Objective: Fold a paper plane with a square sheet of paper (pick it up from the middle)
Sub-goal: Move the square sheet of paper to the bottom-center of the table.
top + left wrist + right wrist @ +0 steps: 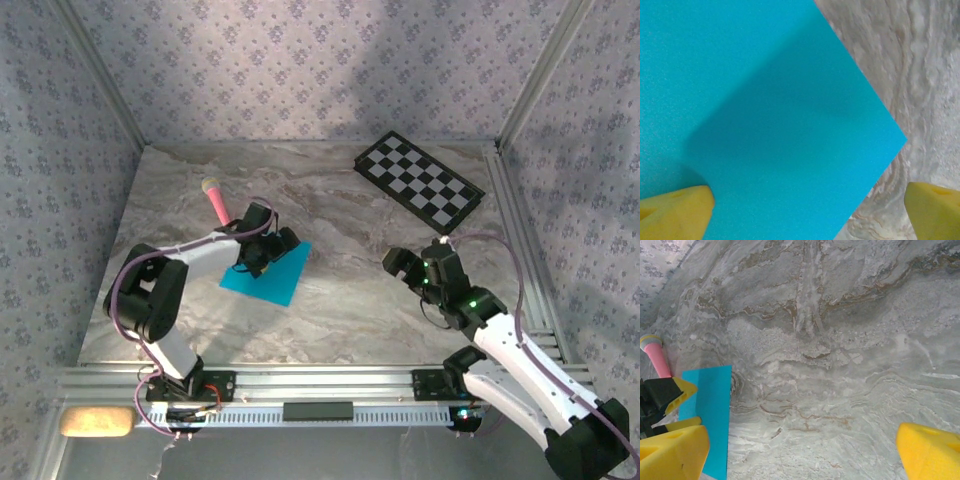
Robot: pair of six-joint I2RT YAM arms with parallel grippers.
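Note:
The square sheet of paper [272,275] is bright cyan and lies flat, without a crease, on the marble table left of centre. The paper plane is not folded yet. My left gripper [262,250] hangs low over the sheet's far part, open. In the left wrist view the paper [765,115] spreads under the gripper [807,215]; one yellow fingertip [672,212] is over the sheet, the other past its edge. My right gripper [412,266] is open over bare table to the right, well apart from the sheet. The right wrist view has the gripper [800,455] wide open and the paper [712,415] at far left.
A pink stick [216,200] lies just beyond the sheet, close to the left arm. A black-and-white checkerboard [420,178] sits at the back right. Patterned walls enclose the table [340,300] on three sides, and a metal rail runs along the near edge.

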